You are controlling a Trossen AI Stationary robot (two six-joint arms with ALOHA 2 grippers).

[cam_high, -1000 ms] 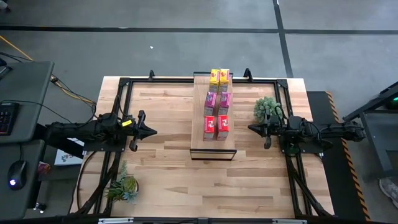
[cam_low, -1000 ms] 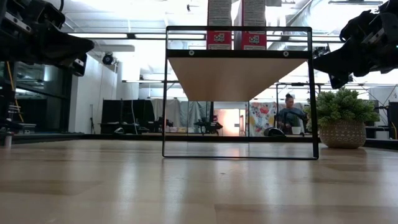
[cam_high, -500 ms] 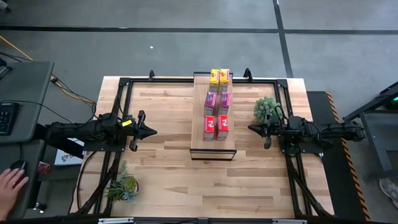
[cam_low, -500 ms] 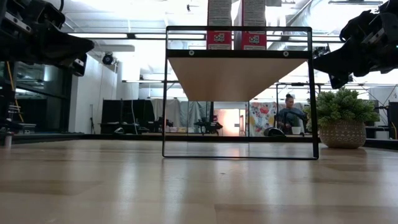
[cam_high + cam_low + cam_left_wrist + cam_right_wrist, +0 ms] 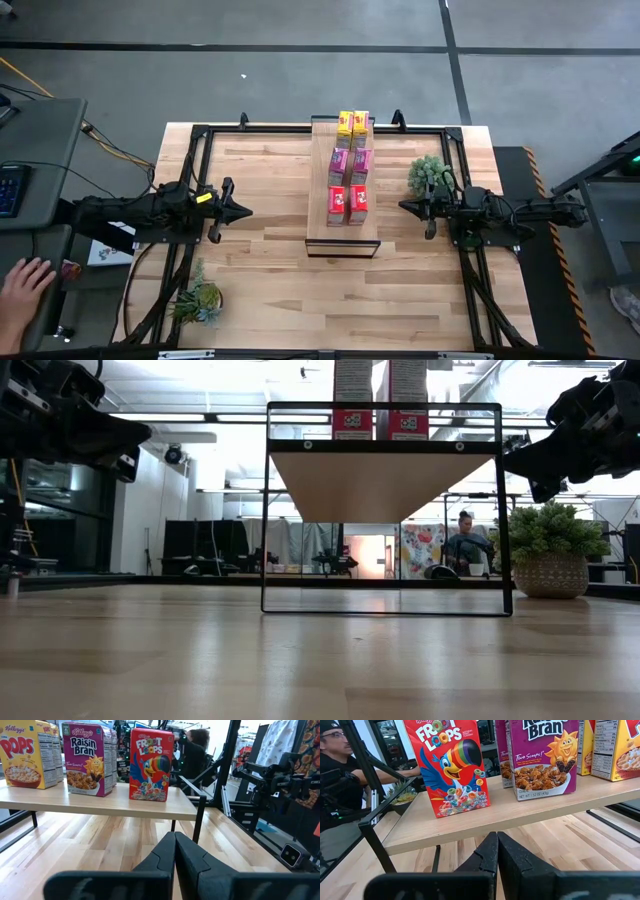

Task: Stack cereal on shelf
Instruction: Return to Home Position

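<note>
Left wrist view: Froot Loops box (image 5: 150,765)

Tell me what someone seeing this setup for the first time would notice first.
The six bright cereal boxes stand two abreast along the shelf at mid-table: a yellow pair, a purple pair, then a red pair. On either side of it, the left claw and right claw point inward, both shut and empty.

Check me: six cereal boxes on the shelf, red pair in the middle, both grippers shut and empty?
Not quite: the high view shows the magenta-purple pair in the middle, between the red pair and yellow pair. Otherwise right: all on the shelf, left gripper and right gripper shut, empty.
</note>
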